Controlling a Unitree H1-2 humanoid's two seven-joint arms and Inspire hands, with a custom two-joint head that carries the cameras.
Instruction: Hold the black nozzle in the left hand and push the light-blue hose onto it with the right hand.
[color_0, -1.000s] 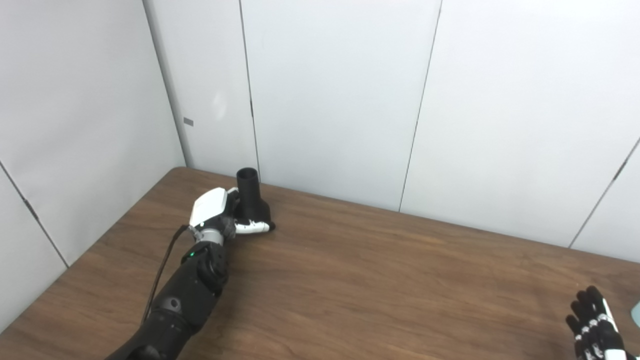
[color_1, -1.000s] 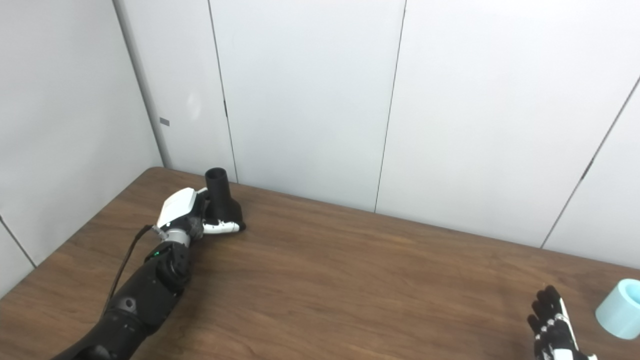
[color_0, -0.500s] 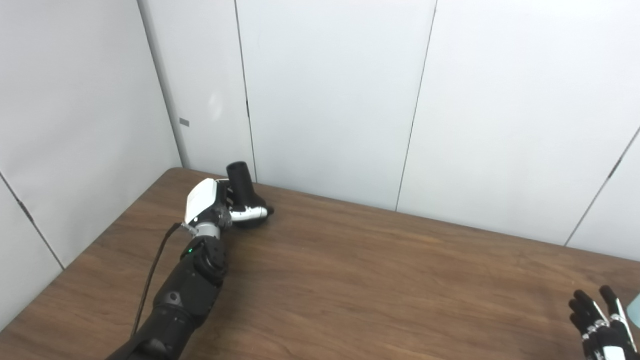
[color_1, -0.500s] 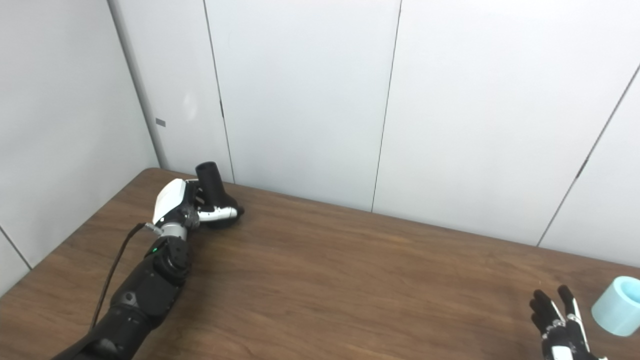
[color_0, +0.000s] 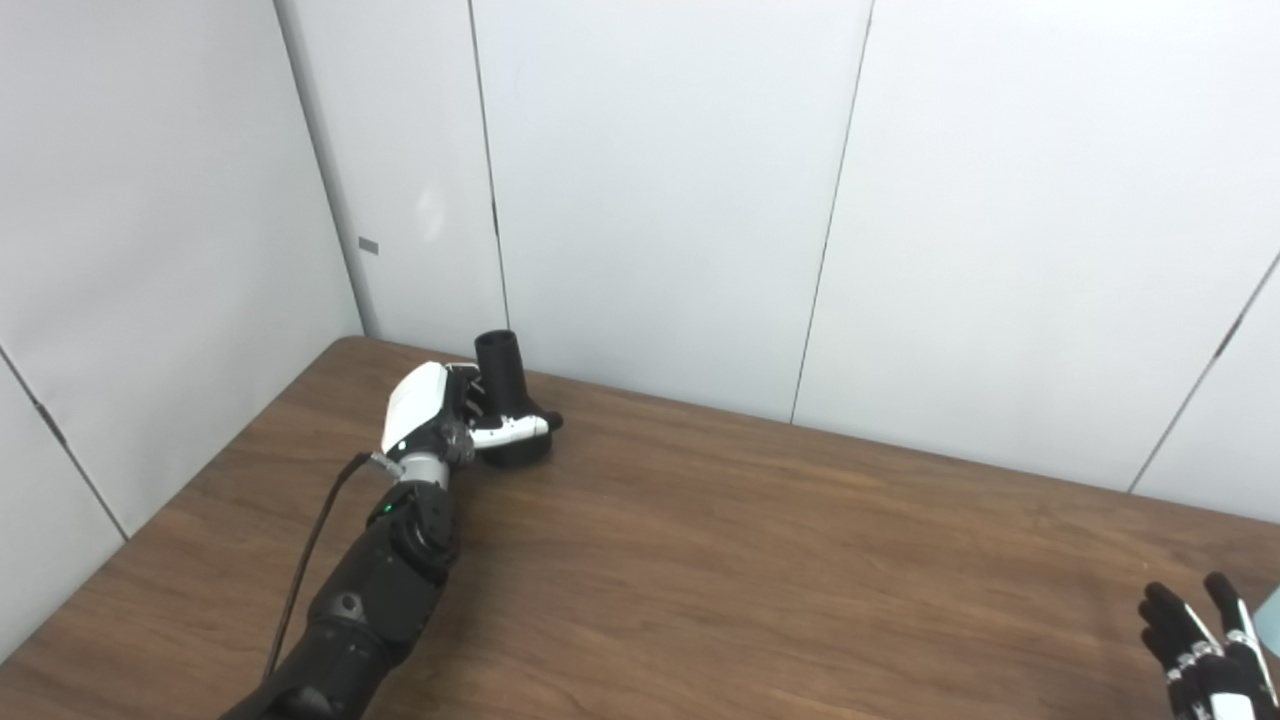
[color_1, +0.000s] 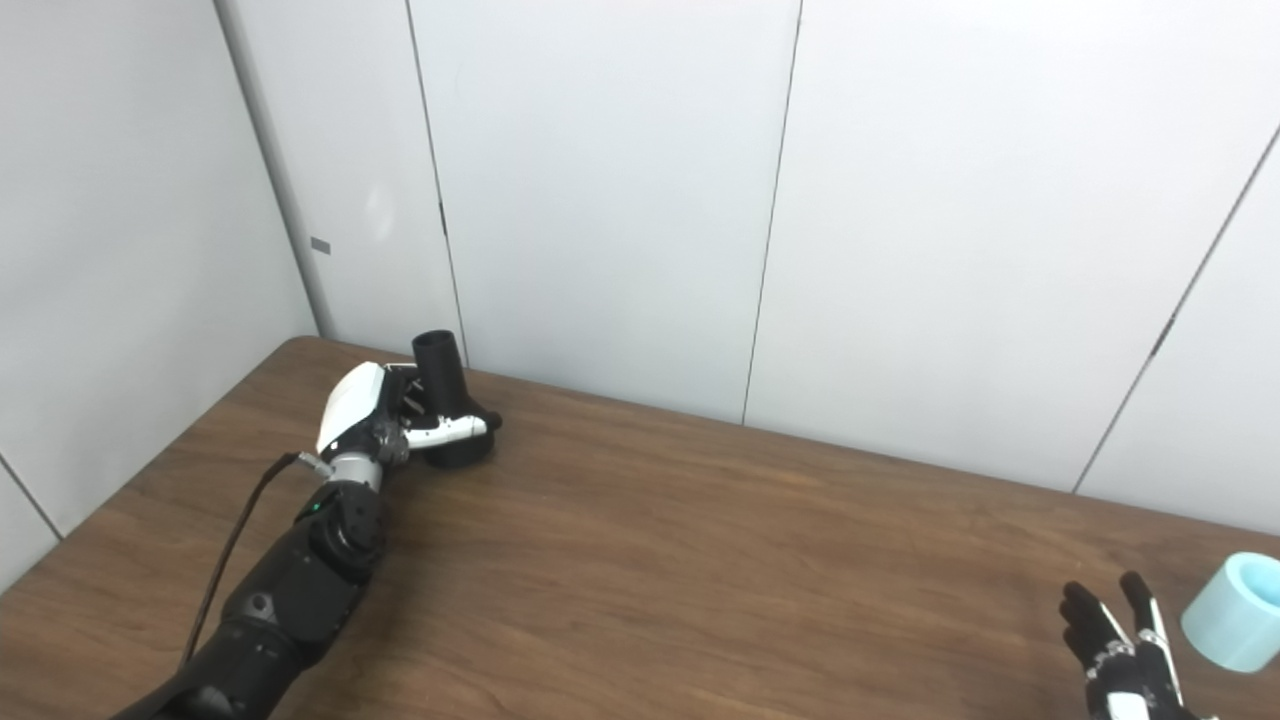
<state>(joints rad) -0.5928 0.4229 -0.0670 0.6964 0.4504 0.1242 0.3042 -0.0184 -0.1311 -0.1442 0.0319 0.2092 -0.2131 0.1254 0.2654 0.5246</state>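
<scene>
The black nozzle (color_0: 506, 405) is a funnel shape with its narrow tube pointing up, at the far left of the brown table. My left hand (color_0: 437, 415) is shut on its wide base, thumb across the front, and holds it slightly tilted just off the wood. The light-blue hose (color_1: 1238, 611) is a short pale cylinder lying near the table's right edge; the left eye view shows only a sliver of it. My right hand (color_1: 1125, 655) is open, fingers spread and pointing up, just left of the hose and apart from it.
The brown wooden table (color_0: 720, 560) stretches between the two hands. White wall panels (color_0: 650, 190) stand close behind the nozzle and along the table's left side. A black cable (color_0: 310, 550) runs down my left forearm.
My left hand has closed on the nozzle, tipped it off the table and shifted it slightly right. My right hand moved a little toward the hose. The camera panned slightly.
</scene>
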